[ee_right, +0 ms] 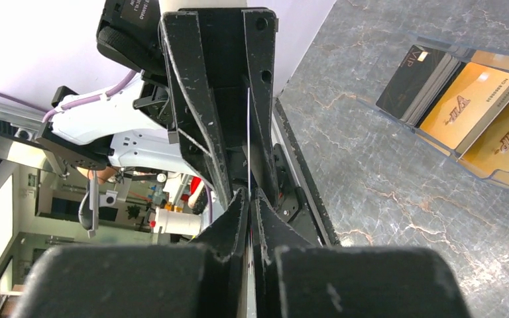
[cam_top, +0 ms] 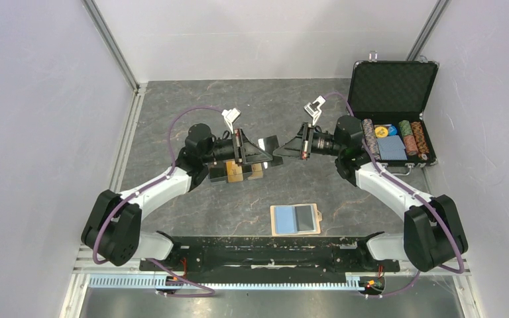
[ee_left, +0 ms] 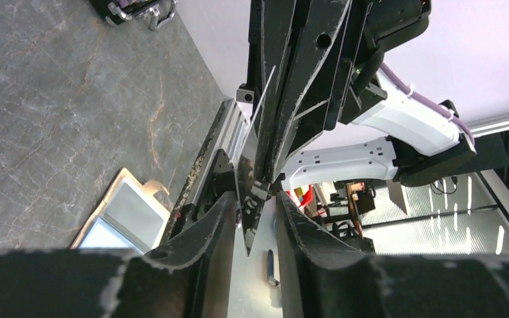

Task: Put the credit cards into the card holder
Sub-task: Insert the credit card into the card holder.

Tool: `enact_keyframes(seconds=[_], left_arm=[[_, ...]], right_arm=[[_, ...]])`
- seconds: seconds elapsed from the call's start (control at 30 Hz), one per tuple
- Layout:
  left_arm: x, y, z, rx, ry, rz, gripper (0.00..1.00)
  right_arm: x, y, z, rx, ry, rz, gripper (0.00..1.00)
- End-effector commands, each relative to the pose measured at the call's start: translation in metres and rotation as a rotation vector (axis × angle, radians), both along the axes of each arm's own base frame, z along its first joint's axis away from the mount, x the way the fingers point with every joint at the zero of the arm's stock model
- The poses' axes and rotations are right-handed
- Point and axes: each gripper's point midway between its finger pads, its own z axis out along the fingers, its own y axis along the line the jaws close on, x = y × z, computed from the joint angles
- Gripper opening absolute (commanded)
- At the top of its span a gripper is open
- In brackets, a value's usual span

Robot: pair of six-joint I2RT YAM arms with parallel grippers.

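Fingers of the right gripper pinch a credit card mid-air, left gripper spread around it, so probably a handover, then it needs sliding into the open card holder on the desk.

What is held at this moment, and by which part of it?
One credit card, seen edge-on: the right gripper pinches one end of it. The opposite end lies between the fingers of the left gripper, which look open.
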Motion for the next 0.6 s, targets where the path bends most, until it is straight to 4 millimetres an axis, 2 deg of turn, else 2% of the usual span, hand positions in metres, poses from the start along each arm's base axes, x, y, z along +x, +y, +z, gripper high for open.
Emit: enact_keyframes(seconds=[0.0,0.07,0.2,0.33,0.47,0.57], left_arm=[[-0.008,0.002,-0.001,0.022,0.008,0.007,0.38],[-0.003,0.007,-0.024,0.113,0.059,0.064,0.38],[0.000,0.028,-0.087,0.375,0.205,0.196,0.25],[-0.018,0.037,-0.135,0.605,0.269,0.202,0.17],[-0.042,0.036,-0.169,0.815,0.239,0.125,0.13],[-0.058,0.030,-0.187,0.898,0.217,0.063,0.08]], right_arm=[[0.000,-0.002,-0.007,-0.034,-0.052,-0.009,0.00],[0.003,-0.009,-0.024,-0.103,-0.043,-0.053,0.00],[0.000,-0.031,-0.069,-0.245,-0.002,-0.129,0.00],[-0.017,-0.050,-0.109,-0.321,0.064,-0.151,0.00],[-0.041,-0.068,-0.143,-0.407,0.113,-0.149,0.00],[-0.056,-0.080,-0.163,-0.470,0.138,-0.153,0.00]])
